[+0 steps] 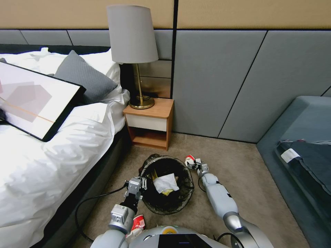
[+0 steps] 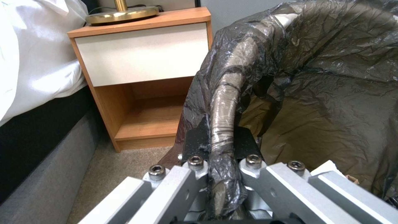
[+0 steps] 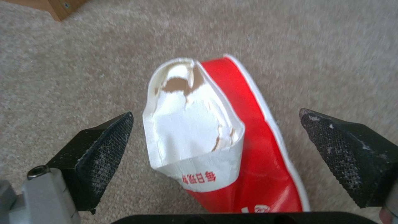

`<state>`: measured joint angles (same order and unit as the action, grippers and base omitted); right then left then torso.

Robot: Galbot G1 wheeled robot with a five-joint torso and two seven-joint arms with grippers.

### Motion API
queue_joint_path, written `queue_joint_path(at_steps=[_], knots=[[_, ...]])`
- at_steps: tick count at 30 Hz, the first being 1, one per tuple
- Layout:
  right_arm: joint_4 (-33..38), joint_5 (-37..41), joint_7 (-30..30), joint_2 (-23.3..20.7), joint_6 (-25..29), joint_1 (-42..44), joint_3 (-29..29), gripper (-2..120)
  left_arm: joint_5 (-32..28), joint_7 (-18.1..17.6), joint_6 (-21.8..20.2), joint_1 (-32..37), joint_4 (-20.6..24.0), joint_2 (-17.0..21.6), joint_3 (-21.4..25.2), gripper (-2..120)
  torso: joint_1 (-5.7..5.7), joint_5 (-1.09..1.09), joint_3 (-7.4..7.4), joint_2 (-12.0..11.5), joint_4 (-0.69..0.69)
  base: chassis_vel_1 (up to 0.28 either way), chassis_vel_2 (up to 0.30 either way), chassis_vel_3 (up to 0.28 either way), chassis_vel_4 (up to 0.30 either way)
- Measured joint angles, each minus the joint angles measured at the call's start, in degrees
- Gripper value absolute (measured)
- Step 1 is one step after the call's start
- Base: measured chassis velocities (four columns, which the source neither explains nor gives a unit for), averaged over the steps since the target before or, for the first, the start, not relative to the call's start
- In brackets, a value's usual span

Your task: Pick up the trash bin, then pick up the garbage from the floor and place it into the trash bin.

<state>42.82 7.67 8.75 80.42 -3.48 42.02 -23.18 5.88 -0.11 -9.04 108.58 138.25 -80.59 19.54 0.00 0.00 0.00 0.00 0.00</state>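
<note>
- Two grippers are at work in the lower middle of the head view, one on each side of the trash bin (image 1: 168, 184).
- The left gripper (image 1: 135, 186) sits at the bin's left edge; in the left wrist view its fingers (image 2: 195, 146) are clamped on the bag-covered rim (image 2: 224, 102), one black pad on either side of it.
- The bin, lined with a crinkled black bag (image 2: 331, 93), is in the lower centre of the head view above the beige carpet (image 1: 248, 172), just in front of the wooden nightstand (image 1: 150, 124).
- Inside the bin lies a white paper scrap (image 1: 166, 182) with a bit of yellow packet (image 1: 168, 192) beside it.
- The right gripper (image 1: 193, 163) is just to the right of the bin's upper rim, low over the carpet.
- In the right wrist view its two black pads (image 3: 99, 149) stand spread wide apart, with a crushed red-and-white wrapper (image 3: 215, 140) lying on the carpet between them; neither pad touches it.
- The wrapper shows red printed characters on its white part and brown stains near its torn end.
- A bed (image 1: 51, 148) with white linen fills the left of the head view, and a lamp (image 1: 132, 44) stands on the nightstand.
</note>
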Motion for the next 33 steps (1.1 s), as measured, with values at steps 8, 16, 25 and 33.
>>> queue_joint_path(at_steps=[8,16,25,33], knots=[[-1.79,1.72,0.24,0.69,-2.43,-0.58,-0.41,100,0.37,0.02,0.13,0.41,-0.02,-0.02,-0.02,1,0.0,0.0,0.0,0.0,0.0,0.0,0.0,0.0,0.0],[-4.24,1.67,0.42,1.04,-2.38,-1.16,-0.98,75,0.65,0.02,0.26,0.61,-0.14,-0.11,-0.05,1,0.0,0.0,0.0,0.0,0.0,0.0,0.0,0.0,0.0],[-6.44,1.77,1.33,1.07,-0.89,-2.12,-1.31,41,1.08,0.02,0.51,0.92,-0.43,-0.52,-0.19,1,0.0,0.0,0.0,0.0,0.0,0.0,0.0,0.0,0.0],[-7.6,1.86,1.85,0.85,-0.01,-2.74,-1.33,13,1.12,0.04,0.65,1.11,-0.56,-0.51,-0.1,1,0.0,0.01,0.0,0.0,0.01,0.0,0.0,0.0,0.0]])
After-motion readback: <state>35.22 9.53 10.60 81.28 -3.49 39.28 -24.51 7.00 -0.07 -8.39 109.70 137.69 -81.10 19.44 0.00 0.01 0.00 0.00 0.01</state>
